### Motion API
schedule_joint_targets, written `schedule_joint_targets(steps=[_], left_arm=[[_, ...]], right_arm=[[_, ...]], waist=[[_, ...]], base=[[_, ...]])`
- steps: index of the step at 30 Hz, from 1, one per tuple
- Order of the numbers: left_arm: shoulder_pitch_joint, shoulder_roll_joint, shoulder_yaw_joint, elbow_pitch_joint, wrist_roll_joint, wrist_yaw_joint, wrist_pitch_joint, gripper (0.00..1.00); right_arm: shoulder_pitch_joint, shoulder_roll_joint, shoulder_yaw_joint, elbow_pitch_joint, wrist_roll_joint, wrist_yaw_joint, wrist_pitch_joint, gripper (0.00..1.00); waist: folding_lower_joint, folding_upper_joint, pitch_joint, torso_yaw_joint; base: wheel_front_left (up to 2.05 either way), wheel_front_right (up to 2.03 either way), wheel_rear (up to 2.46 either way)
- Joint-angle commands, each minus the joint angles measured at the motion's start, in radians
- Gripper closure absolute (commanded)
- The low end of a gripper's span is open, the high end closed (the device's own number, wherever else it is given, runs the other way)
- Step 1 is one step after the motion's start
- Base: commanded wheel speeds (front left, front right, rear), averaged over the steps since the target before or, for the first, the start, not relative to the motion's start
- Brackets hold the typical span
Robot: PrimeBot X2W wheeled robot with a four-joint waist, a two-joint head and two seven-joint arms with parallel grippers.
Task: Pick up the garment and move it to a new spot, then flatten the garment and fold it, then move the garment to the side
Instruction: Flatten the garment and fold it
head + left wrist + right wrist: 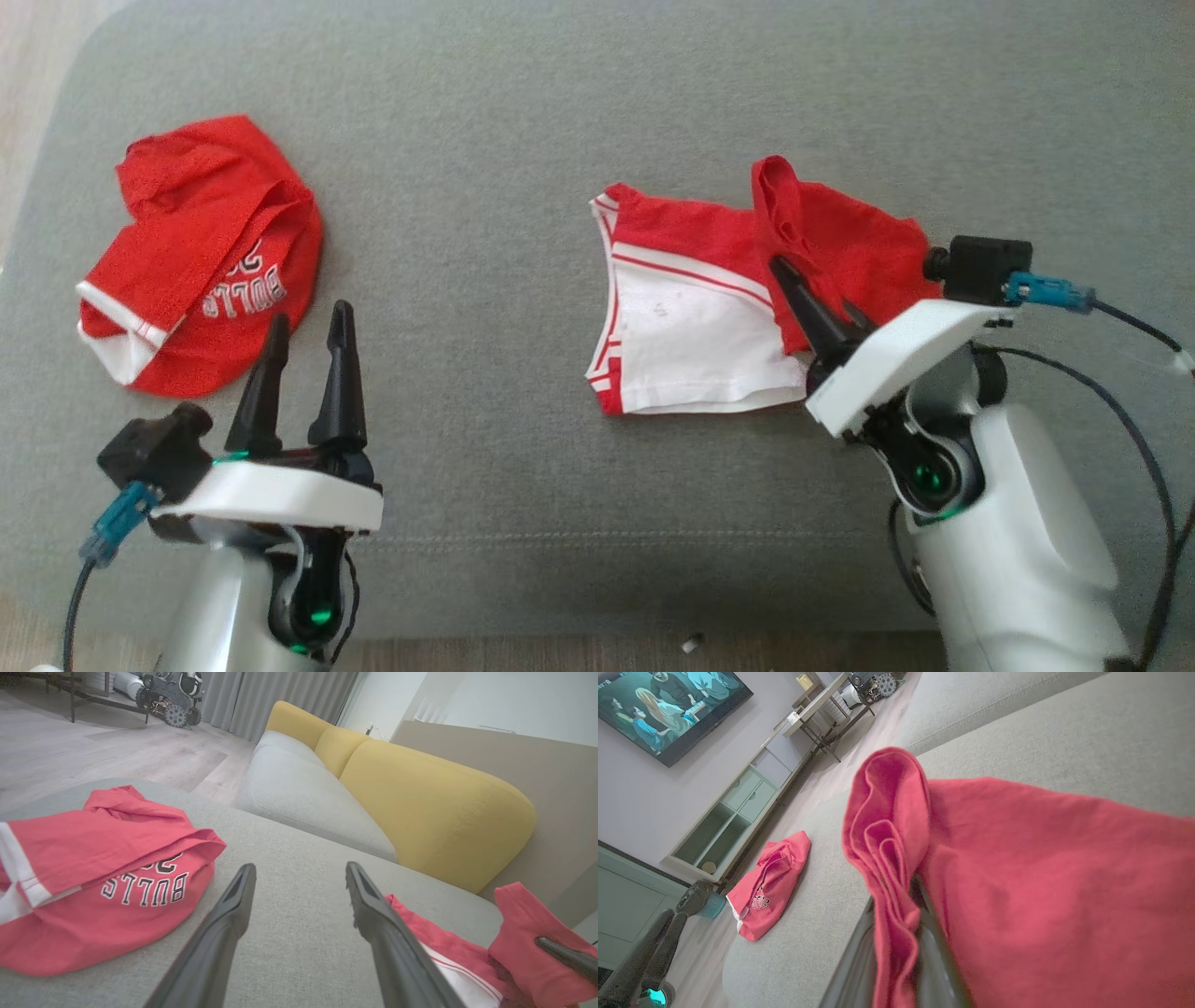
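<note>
Your right hand (814, 287) is pinched together on a bunched red fold of the garment (695, 322), a red piece with a broad white panel and thin red-and-white striped edging. That garment lies on the grey cushion (523, 112), toward its right side as you look down from the head. Its white panel is spread fairly flat, and the red part humps up where the hand grips it. From the right wrist, the red cloth is pinched between both fingers and stands up above them.

Your left hand (310, 317) hangs with its two fingers apart and nothing between them. It is over bare cushion, just beside the second piece of clothing, a red jersey (201, 233). That one is crumpled at the cushion's left end, well apart from the garment.

You can read "BULLS" on the jersey in white capitals with a dark outline; the word appears upside down from both the head and the left wrist. A second row of characters sits next to it, half tucked under a fold. It is probably a number, but you cannot read it. One edge of the jersey carries a white band with a thin red stripe.

By count you have two pieces of clothing and two hands, with two dark fingers on each hand. Beyond the cushion, the left wrist shows two yellow back cushions (434, 812) behind a pale grey seat (303, 798).
</note>
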Motion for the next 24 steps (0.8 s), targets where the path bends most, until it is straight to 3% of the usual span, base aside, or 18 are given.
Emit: schedule_joint_targets(steps=[1,15,16,17,18,24], left_arm=[[-0.038,0.010,0.032,-0.019,-0.008,-0.003,-0.008,0.00],[-0.074,0.010,0.001,0.012,-0.022,-0.004,-0.008,0.00],[-0.076,0.010,-0.002,0.013,-0.022,-0.004,-0.008,0.00],[-0.077,0.010,-0.003,0.014,-0.022,-0.004,-0.008,0.00],[-0.078,0.010,-0.004,0.015,-0.022,-0.004,-0.008,0.00],[-0.075,0.010,0.006,0.028,-0.012,-0.004,-0.008,0.00]], right_arm=[[-0.069,0.012,0.035,0.007,0.020,0.006,-0.036,1.00],[-0.206,0.012,0.231,0.301,0.162,0.006,-0.199,1.00],[-0.214,0.012,0.247,0.320,0.160,0.006,-0.205,0.69],[-0.223,0.012,0.258,0.336,0.156,0.006,-0.218,0.13],[-0.230,0.012,0.260,0.355,0.156,0.006,-0.232,0.00],[-0.266,0.012,0.318,0.377,0.211,0.006,-0.272,0.00]], waist=[[0.0000,0.0000,0.018,0.017],[0.0000,0.0000,0.097,0.096],[0.0000,0.0000,0.098,0.098],[0.0000,0.0000,0.099,0.099],[0.0000,0.0000,0.100,0.099],[0.0000,0.0000,0.085,0.080]], base=[[0.00,0.00,0.00],[0.00,0.00,0.00],[0.00,0.00,0.00],[0.00,0.00,0.00],[0.00,0.00,0.00],[0.00,0.00,0.00]])
